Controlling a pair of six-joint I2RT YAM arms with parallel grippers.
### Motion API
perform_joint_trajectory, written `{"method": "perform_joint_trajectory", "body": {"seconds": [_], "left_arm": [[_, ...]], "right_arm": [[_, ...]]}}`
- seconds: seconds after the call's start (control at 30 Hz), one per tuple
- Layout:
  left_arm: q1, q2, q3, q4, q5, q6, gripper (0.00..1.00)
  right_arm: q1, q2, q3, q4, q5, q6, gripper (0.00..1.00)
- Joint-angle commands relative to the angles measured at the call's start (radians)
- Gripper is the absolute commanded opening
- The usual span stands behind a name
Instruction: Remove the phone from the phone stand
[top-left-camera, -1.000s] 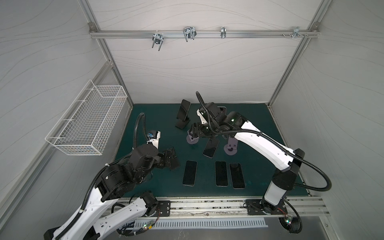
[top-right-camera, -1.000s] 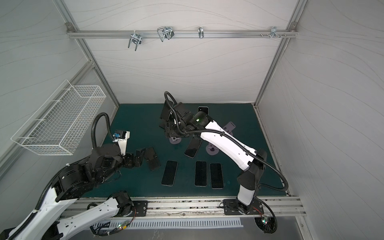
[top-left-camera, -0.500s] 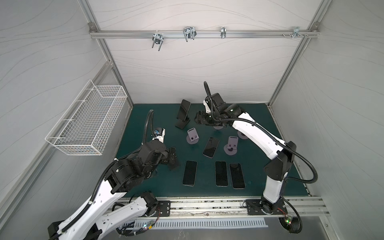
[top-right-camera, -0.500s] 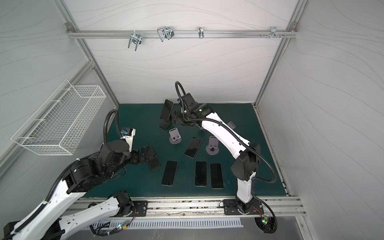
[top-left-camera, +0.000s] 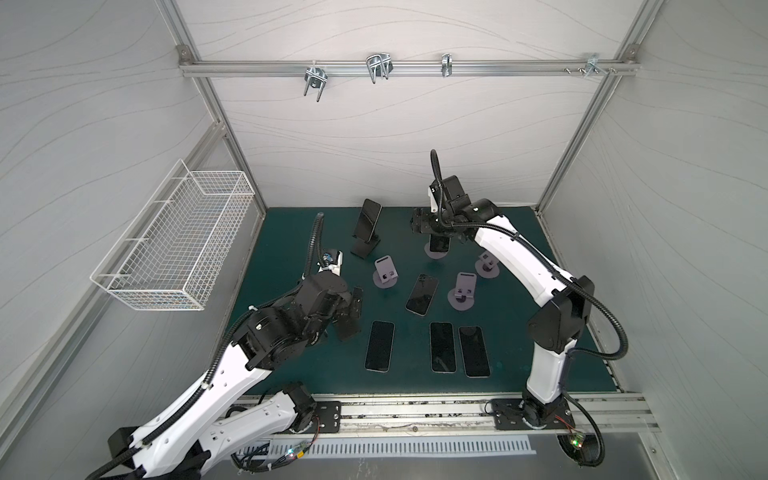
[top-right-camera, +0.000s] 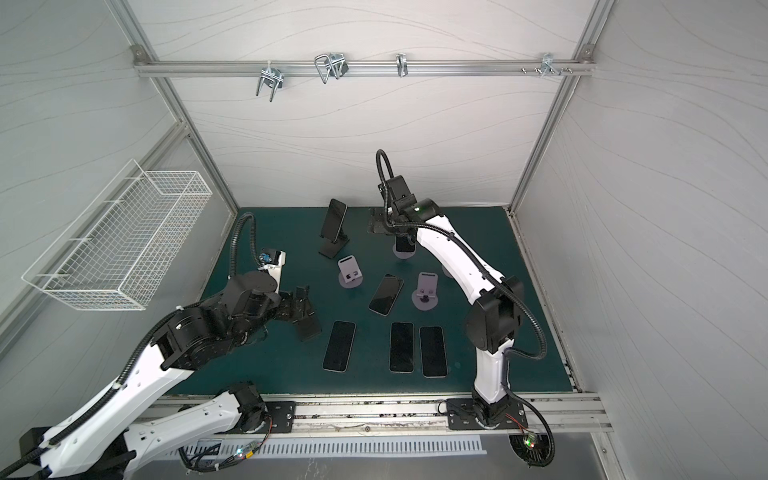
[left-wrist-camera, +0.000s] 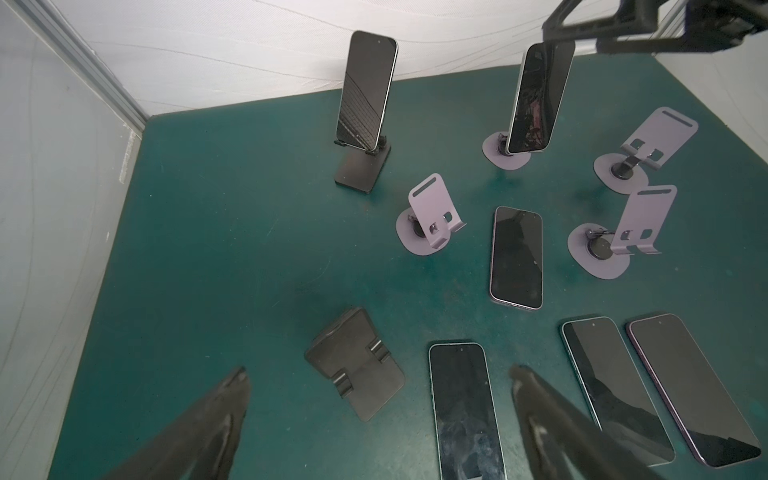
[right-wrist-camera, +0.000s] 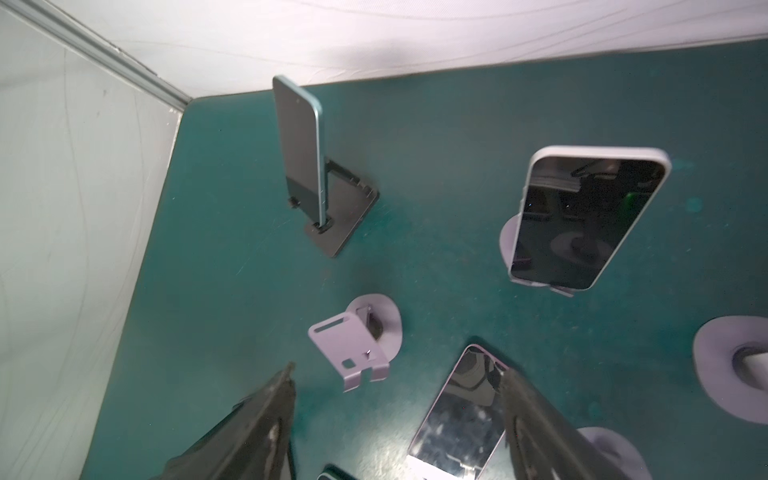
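Change since earlier frames: right arm (top-left-camera: 519, 266) has drawn back from the middle of the counter (top-left-camera: 399, 382) to 12 o'clock, the centre phone (top-left-camera: 422, 294) still lying flat; left arm (top-left-camera: 232, 374) has edged inward at 8 o'clock.
Counter: green mat; clock directions as read in both top views, with 12 o'clock at the back wall.
Wire basket (top-left-camera: 178, 241): white, hung on the side wall at 9 o'clock.
Right arm: arches from its base at 5 o'clock to 12 o'clock.
Left arm: reaches in from 7 o'clock.
Right fingers (right-wrist-camera: 266, 415): spread apart, holding nothing, above the 12 o'clock phone.
Left fingers (left-wrist-camera: 216, 415): spread wide, holding nothing, over the empty black stand (left-wrist-camera: 355, 365) at 8 o'clock.
12 o'clock phone (top-left-camera: 439, 244): propped on its lilac stand (left-wrist-camera: 505, 160), screen dark.
11 o'clock phone (top-left-camera: 368, 220): propped nearly upright on its black stand (top-left-camera: 365, 249).
Centre phone: face up, lying at a slant between two empty lilac stands.
Front phones (top-left-camera: 443, 347): three, flat and side by side at 6 o'clock.
Empty lilac stands (top-left-camera: 386, 272): three, at 10, 2 and 3 o'clock near the centre.
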Motion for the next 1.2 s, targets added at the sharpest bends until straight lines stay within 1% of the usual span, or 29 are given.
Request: {"method": "perform_joint_trajectory", "body": {"seconds": [0.0,0.2,0.37,0.5,0.63,0.77,0.87,1.17], "left_arm": [[0.008,0.013,-0.001,0.07,0.024,0.012,0.99],[0.013,0.019,-0.036,0.125,0.049,0.052,0.99],[0.014,0.033,-0.056,0.173,0.069,0.12,0.99],[0.017,0.041,-0.085,0.255,0.104,0.175,0.99],[0.025,0.101,-0.032,0.272,0.125,0.233,0.99],[0.025,0.154,0.024,0.283,0.128,0.28,0.99],[0.027,0.158,0.032,0.298,0.133,0.281,0.99],[0.026,0.114,-0.027,0.295,0.184,0.202,0.99]], "right_arm": [[-0.014,-0.007,-0.027,0.04,0.051,-0.047,0.81],[-0.043,-0.011,-0.073,0.107,0.134,-0.069,0.85],[-0.055,0.006,-0.111,0.184,0.152,-0.082,0.86],[-0.061,0.046,-0.091,0.198,0.164,-0.085,0.88],[-0.071,0.079,-0.044,0.162,0.151,-0.084,0.9],[-0.076,0.088,-0.033,0.147,0.128,-0.091,0.9],[-0.081,0.096,-0.033,0.135,0.12,-0.088,0.92],[-0.09,0.097,-0.036,0.13,0.117,-0.05,0.94]]}}
